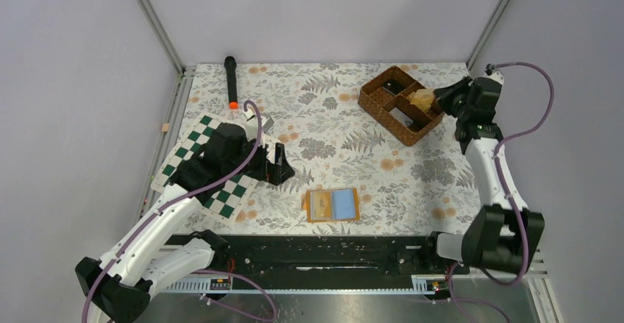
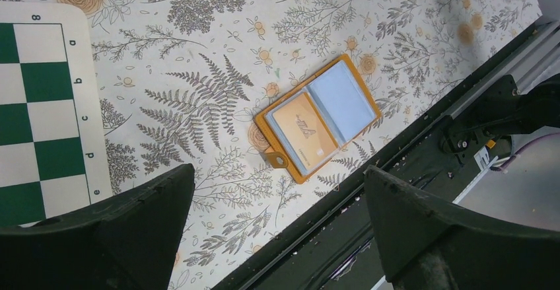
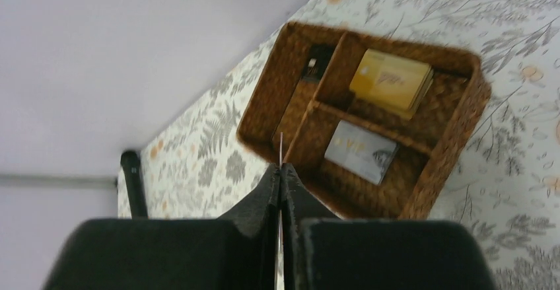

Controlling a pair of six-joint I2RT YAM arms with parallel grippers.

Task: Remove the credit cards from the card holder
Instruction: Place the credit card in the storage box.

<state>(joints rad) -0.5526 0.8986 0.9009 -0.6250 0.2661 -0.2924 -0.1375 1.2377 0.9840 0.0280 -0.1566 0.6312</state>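
The orange-tan card holder [image 1: 307,207] [image 2: 263,126] lies open and flat near the table's front edge. Its left half holds a beige printed credit card [image 1: 320,204] [image 2: 304,131]; its right half holds a light blue one [image 1: 344,203] [image 2: 343,98]. My left gripper [image 1: 282,167] [image 2: 279,170] hangs open a little left of and above the holder, with nothing between its fingers. My right gripper [image 1: 439,96] [image 3: 281,168] hovers over the wicker basket at the back right. It is shut on a thin card, seen edge-on as a pale sliver [image 3: 280,146] between its tips.
The brown wicker basket [image 1: 375,106] [image 3: 455,138] has compartments holding a gold card [image 3: 391,78], a grey card [image 3: 360,151] and a small black item [image 3: 319,62]. A green-and-white chessboard mat [image 1: 235,190] [image 2: 39,105] lies at the left. A black orange-tipped stick [image 1: 231,80] lies at the back.
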